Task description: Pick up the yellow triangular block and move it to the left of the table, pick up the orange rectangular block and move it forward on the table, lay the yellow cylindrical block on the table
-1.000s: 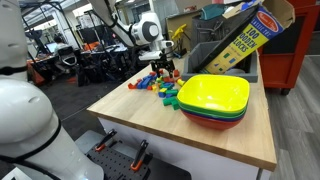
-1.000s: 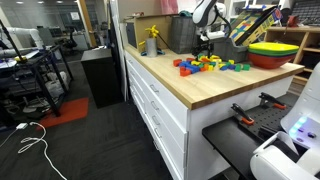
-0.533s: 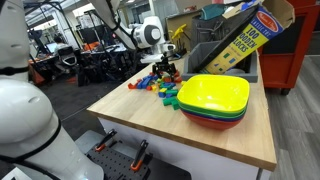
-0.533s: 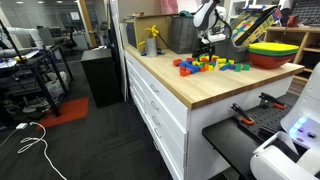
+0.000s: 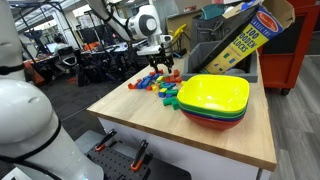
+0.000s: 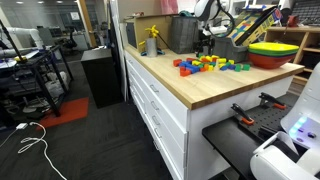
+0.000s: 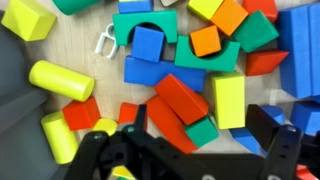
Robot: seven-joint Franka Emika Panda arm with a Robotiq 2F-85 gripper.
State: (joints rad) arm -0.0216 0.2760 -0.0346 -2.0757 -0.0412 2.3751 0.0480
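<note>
A pile of coloured blocks (image 5: pixel 160 84) (image 6: pixel 210 65) lies on the pale wood table (image 5: pixel 225 142). My gripper (image 5: pixel 163 66) (image 6: pixel 207 44) hangs open just above the pile, nothing between its fingers. In the wrist view the gripper (image 7: pixel 200 140) straddles two orange-red rectangular blocks (image 7: pixel 178 102), a small green cube (image 7: pixel 202 131) and a yellow rectangular block (image 7: pixel 228 100). A yellow cylindrical block (image 7: pixel 60 80) lies on its side at the left, a second one (image 7: pixel 58 136) below it. An angular yellow block (image 7: pixel 28 18) sits top left; I cannot tell if it is triangular.
A stack of yellow, green and red bowls (image 5: pixel 213 100) (image 6: pixel 272 52) stands beside the pile. A tilted wood-blocks box (image 5: pixel 245 40) and dark bins (image 6: pixel 180 32) stand behind, with a red cabinet (image 5: pixel 292 55) beyond. A yellow object (image 6: pixel 152 40) stands at the table's far end.
The arm has lifted a little above the block pile. The jaws stay open and the blocks have not moved.
</note>
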